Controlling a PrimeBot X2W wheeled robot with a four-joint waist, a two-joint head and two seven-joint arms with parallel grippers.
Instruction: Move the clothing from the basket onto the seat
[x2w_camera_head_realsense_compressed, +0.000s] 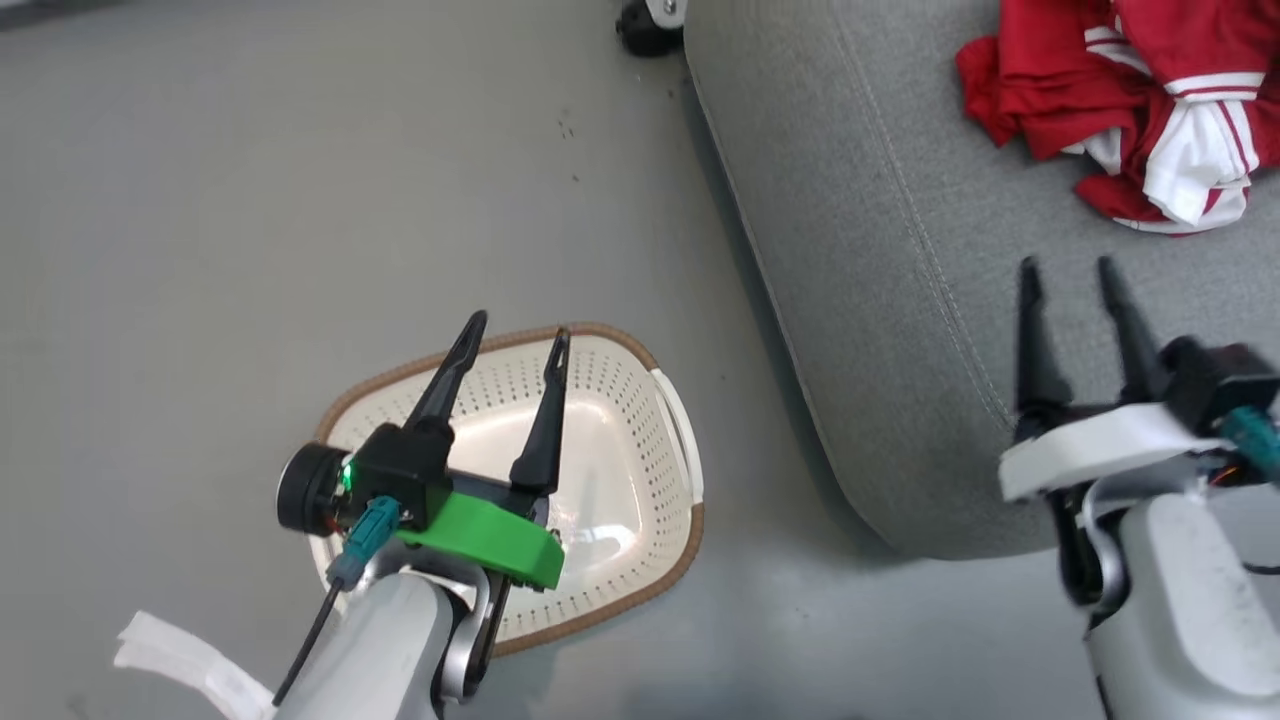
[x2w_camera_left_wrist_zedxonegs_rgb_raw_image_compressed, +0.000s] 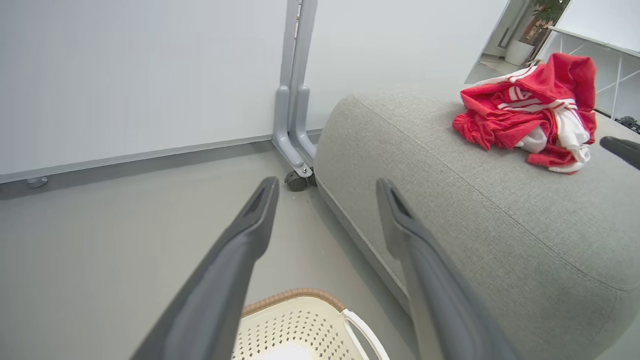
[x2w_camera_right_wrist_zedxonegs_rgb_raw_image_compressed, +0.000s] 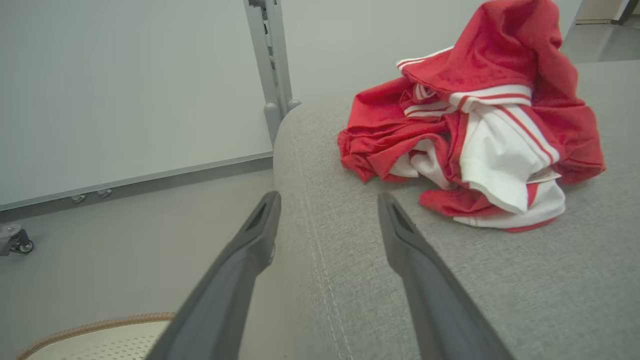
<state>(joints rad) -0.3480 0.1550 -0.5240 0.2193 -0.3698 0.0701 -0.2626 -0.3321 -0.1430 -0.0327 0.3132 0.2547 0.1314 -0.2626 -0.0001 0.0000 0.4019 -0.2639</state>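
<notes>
Jaws spread wide on left gripper (x2w_camera_head_realsense_compressed: 521, 324) and right gripper (x2w_camera_head_realsense_compressed: 1066, 262), nothing held. Clothing (x2w_camera_head_realsense_compressed: 1130, 90) is heaped on seat (x2w_camera_head_realsense_compressed: 900, 300); basket (x2w_camera_head_realsense_compressed: 645, 450) is seen bare-bottomed, under glare.

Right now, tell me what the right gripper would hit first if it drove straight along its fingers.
Probably the seat, just short of the clothing. The open right gripper seems angled down at the cushion, though depth is unclear.

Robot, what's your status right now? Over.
Left end effector open over the basket, basket empty. Right end effector open above the seat, holding nothing. Clothing heaped on the seat. Nothing in the way.
</notes>
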